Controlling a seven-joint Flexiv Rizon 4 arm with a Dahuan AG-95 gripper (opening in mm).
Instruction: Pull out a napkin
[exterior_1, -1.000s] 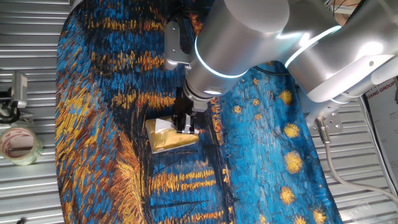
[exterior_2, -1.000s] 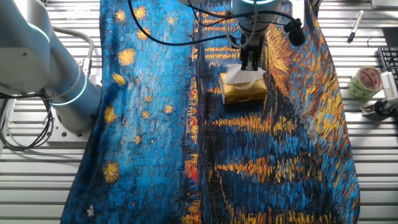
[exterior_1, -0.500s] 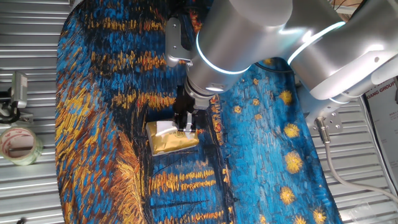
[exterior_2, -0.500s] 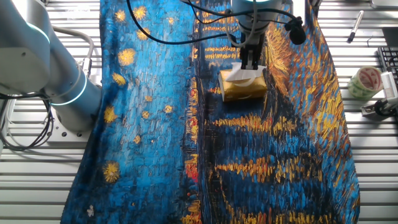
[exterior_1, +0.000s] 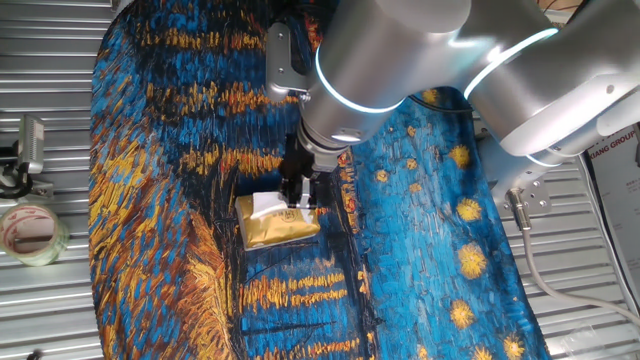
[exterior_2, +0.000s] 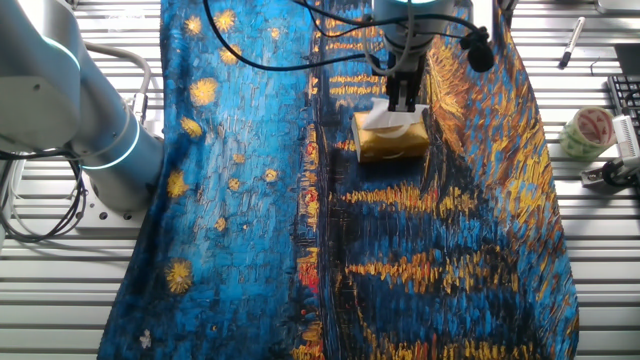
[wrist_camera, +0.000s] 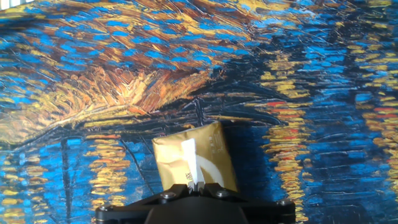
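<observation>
A blue and gold painted cloth (exterior_1: 420, 250) covers the slatted metal table (exterior_2: 60, 290). The gripper (exterior_1: 297, 203) pinches the napkin (exterior_1: 266, 204), which pokes from the gold box (exterior_1: 276, 225).

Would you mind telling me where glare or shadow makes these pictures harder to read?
One fixed view: bright highlights on the arm, which hides much of the cloth. Other fixed view: evenly lit, gold box shiny. Hand view: napkin sharp, gripper largely cropped at the bottom edge.

Two fixed overhead views from opposite sides, sharing the gold box (exterior_1: 276, 222), hand view close, looking down
</observation>
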